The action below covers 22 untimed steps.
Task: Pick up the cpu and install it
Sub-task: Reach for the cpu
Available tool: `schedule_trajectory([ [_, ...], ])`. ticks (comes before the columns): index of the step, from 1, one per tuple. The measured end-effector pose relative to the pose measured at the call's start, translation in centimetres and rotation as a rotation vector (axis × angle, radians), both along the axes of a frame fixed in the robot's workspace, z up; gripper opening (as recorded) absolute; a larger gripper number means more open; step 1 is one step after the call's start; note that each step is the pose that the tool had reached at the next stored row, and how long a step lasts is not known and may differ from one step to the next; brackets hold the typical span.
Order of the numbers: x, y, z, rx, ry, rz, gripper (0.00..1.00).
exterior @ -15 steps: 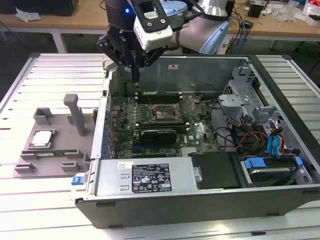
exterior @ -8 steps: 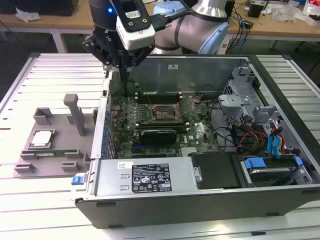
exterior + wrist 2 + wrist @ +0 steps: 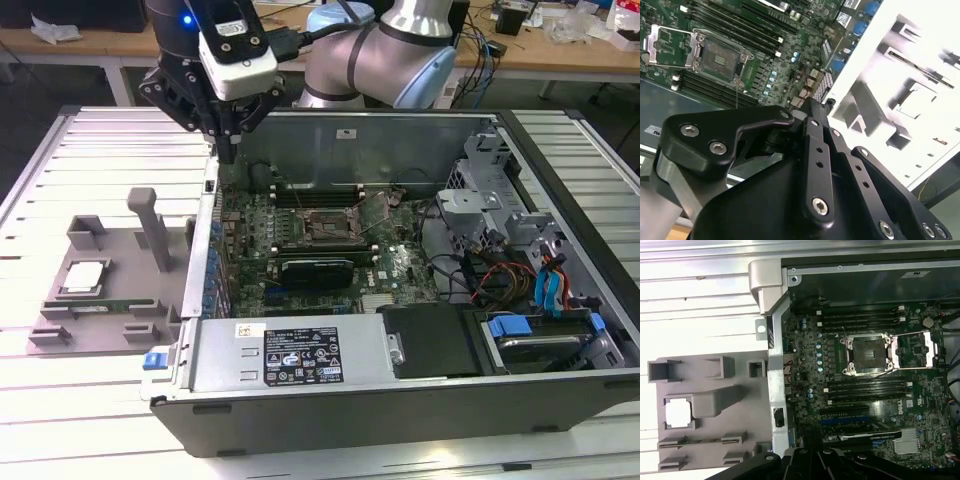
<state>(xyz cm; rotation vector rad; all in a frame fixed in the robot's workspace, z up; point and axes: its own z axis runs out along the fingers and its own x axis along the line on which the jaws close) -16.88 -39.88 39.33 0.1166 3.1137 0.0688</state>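
The cpu (image 3: 85, 277) is a small square chip with a shiny silver top. It lies in a recess of the grey holder (image 3: 110, 250) at the exterior view's left, outside the computer case. In the first wrist view the cpu (image 3: 678, 412) shows as a bright square. My gripper (image 3: 228, 148) hangs above the case's left wall, well above and to the right of the cpu. Its fingers (image 3: 816, 145) meet at the tips, shut on nothing. The motherboard socket (image 3: 320, 226) stands open in the case, its metal frame (image 3: 867, 354) folded back.
A long green memory stick (image 3: 95, 305) lies on the holder just in front of the cpu. A tall grey post (image 3: 150, 225) rises from the holder. The open case (image 3: 300, 350) holds memory slots, cables and drive bays at the right. The table (image 3: 120, 150) is slatted white.
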Motion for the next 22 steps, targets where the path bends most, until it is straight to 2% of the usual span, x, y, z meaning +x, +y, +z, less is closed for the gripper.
schedule_trajectory([
  [7, -0.71, 0.00, 0.00, 0.0000, 0.0001, 0.000, 0.11],
  [11, -1.64, 0.00, 0.00, 0.0000, 0.0000, 0.000, 0.11],
  [16, -2.13, 0.00, 0.00, 0.0000, 0.0000, 0.000, 0.11],
  [22, -3.75, 0.00, 0.00, 0.0000, 0.0000, 0.000, 0.11],
])
